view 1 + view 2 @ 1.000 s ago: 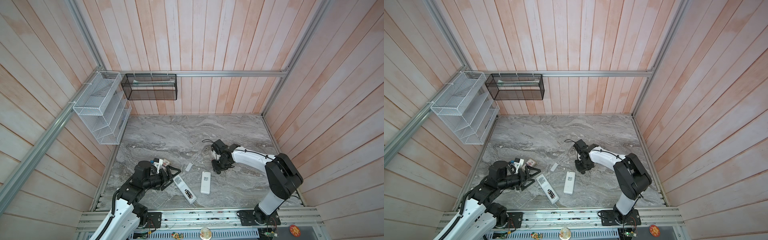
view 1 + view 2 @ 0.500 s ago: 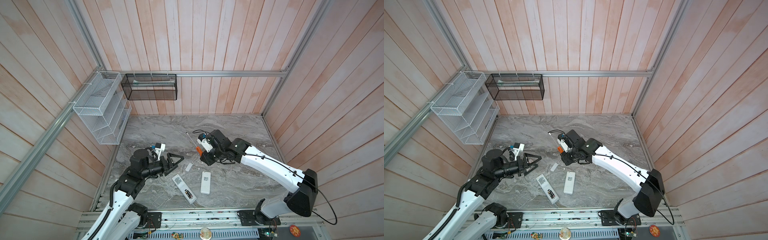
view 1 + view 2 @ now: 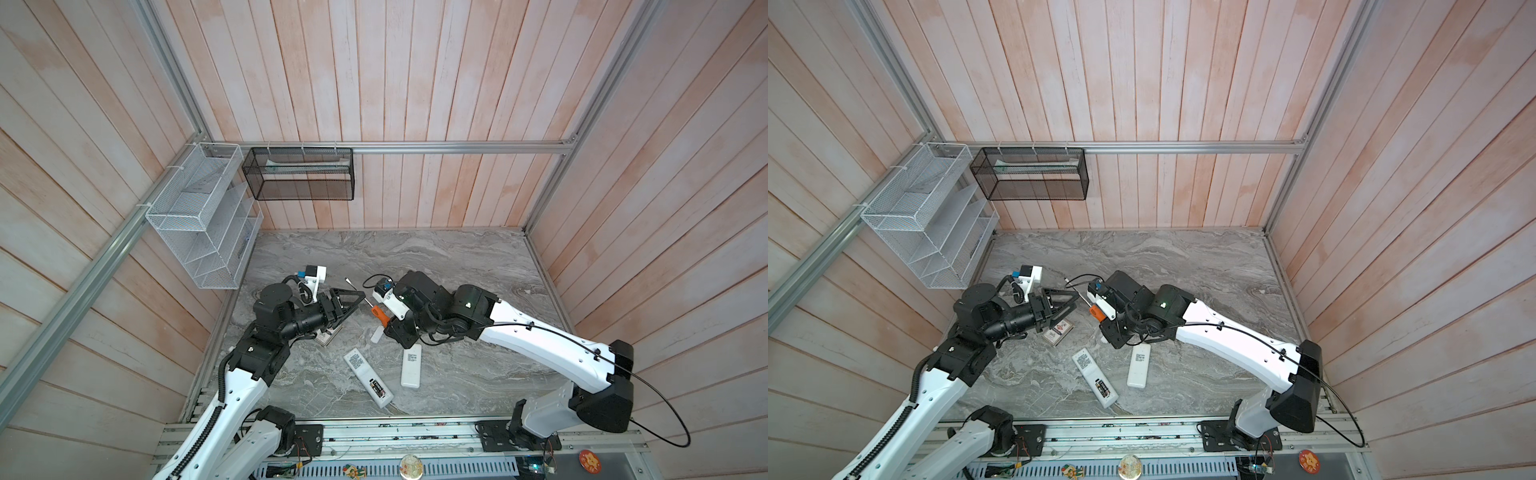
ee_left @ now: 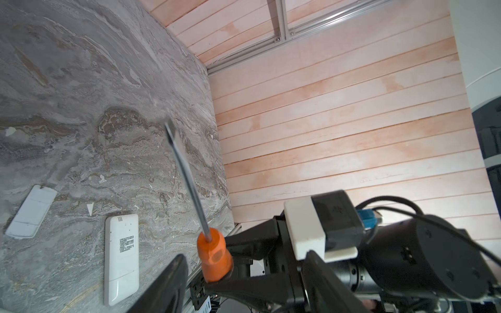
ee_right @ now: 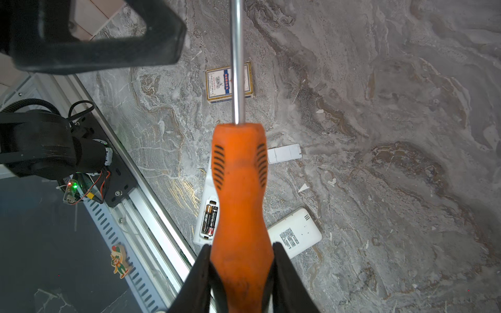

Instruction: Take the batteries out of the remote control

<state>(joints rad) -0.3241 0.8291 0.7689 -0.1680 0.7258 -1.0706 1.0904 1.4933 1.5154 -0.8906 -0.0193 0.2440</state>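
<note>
Right end effector (image 5: pixel 241 245) clamps the orange screwdriver (image 5: pixel 240 176) handle. Left end effector (image 3: pixel 356 298) gapes partway, empty, beside its shaft. Batteries (image 5: pixel 210 219) sit in the remote (image 5: pixel 200 235) on the worktop (image 5: pixel 379 162); their print is unreadable.

Left arm (image 3: pixel 239 395) and right arm (image 3: pixel 540 345): white links, black joints, black fingers (image 4: pixel 168 284); thin black cable (image 3: pixel 515 326) clipped along right arm.

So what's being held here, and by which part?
The right gripper holds the orange screwdriver by the butt of its handle; the left gripper is empty.

Screwdriver (image 3: pixel 379 315) now nearer left jaws
</note>
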